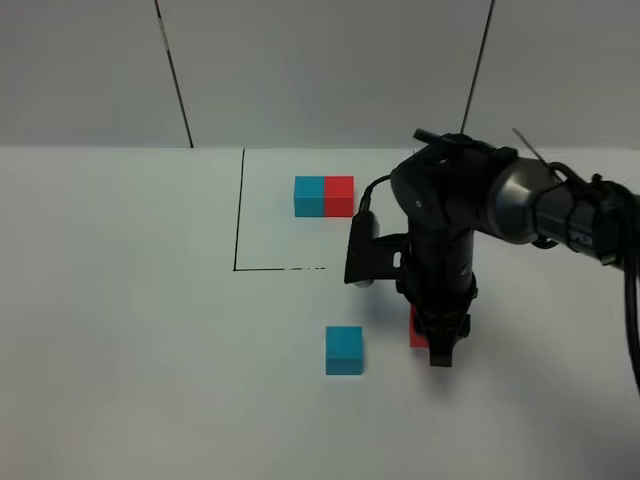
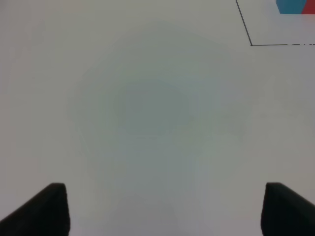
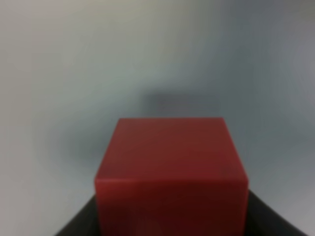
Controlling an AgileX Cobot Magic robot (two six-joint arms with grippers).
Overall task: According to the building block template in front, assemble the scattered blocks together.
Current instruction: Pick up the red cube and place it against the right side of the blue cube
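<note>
Exterior high view: a red block (image 1: 417, 328) is being gripped by the right pincer (image 1: 438, 352), which is being pointed straight down at the white table (image 1: 120, 330) by a black arm (image 1: 500, 200) reaching in from the right. Most of the block is being hidden by the pincer here, and only a red strip is showing at its left side. Whether the block is being rested on the table or held just above it cannot be told.

A cyan block (image 1: 344, 350) is lying on the table near the red one, to its left, with a clear gap between them. Farther back, the template bar (image 1: 324, 196) is being kept inside the corner drawn by a thin black line (image 1: 238, 210), its cyan half on the left and its red half on the right. It is lying well apart from both loose blocks.

In the right wrist view the red block is being clamped from both sides by dark fingers (image 3: 81, 228). In the left wrist view the left pincer (image 2: 165, 196) is being held with its jaws spread wide, and only bare table is showing between them. The line's corner and a bit of the template bar are being caught at the frame's edge.
</note>
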